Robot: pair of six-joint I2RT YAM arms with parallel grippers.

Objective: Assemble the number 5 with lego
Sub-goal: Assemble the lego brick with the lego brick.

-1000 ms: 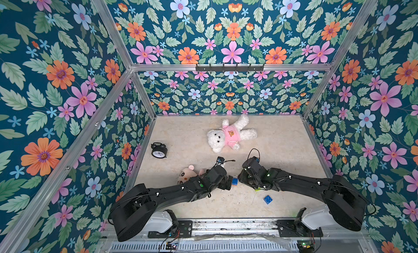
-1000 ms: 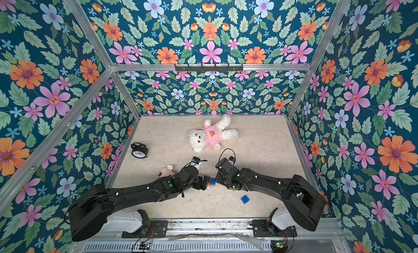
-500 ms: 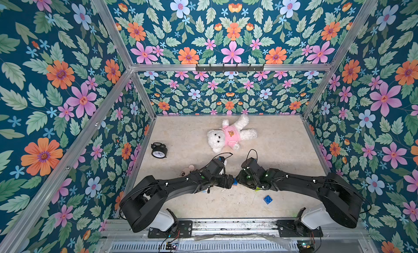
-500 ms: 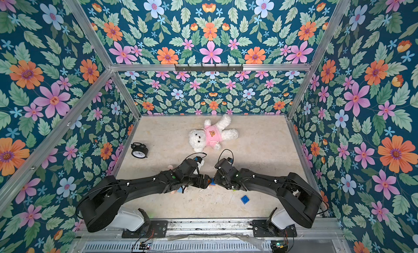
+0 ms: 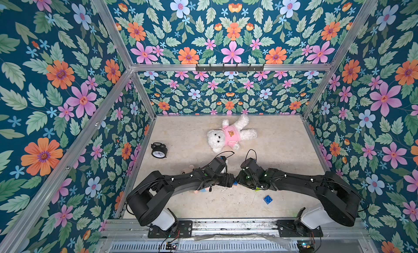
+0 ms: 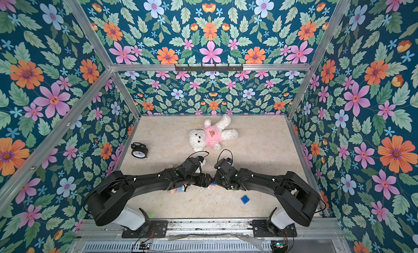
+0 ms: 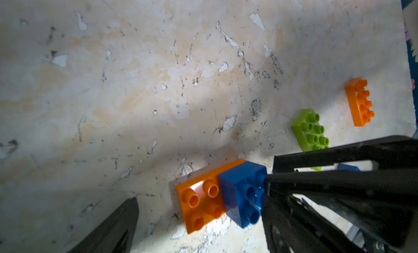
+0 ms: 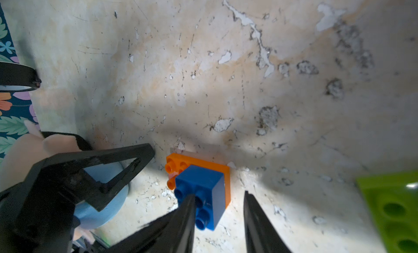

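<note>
L pincer (image 7: 200,193) gapes astride the orange brick (image 7: 196,202) on the tabletop (image 7: 158,82). R pincer (image 8: 218,199), slightly parted, clamps nothing, tips at the blue brick (image 8: 199,179), which we see capping the orange's R-side end.

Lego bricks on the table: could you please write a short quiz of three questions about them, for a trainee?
1. True or false: the blue brick sits on top of an orange brick.
2. In both top views, the lone square brick, lying apart from the others, is: A orange, B blue, C green.
3. In the left wrist view, how many studs of the orange brick are uncovered?
Key: 1 true; 2 B; 3 four.
</note>
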